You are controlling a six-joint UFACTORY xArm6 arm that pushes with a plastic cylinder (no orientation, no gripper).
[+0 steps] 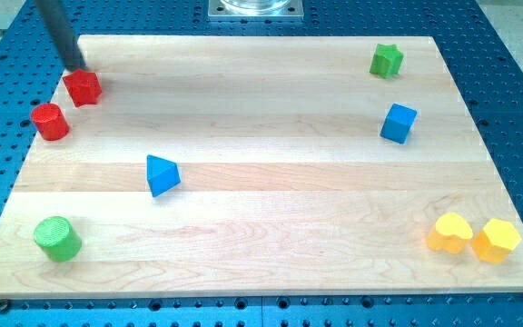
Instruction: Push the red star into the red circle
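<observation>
The red star (83, 87) lies near the view's top left corner of the wooden board (261, 182). The red circle (50, 122), a short cylinder, stands just below and left of it, a small gap apart. My tip (77, 68) is at the star's upper left edge, touching or nearly touching it. The dark rod rises from there to the view's top left.
A blue triangle (162, 174) lies left of centre. A green cylinder (57, 239) stands at the bottom left. A green star (387, 60) and a blue cube (398, 123) are at the upper right. A yellow heart (449, 233) and a yellow hexagon (497, 240) are at the bottom right.
</observation>
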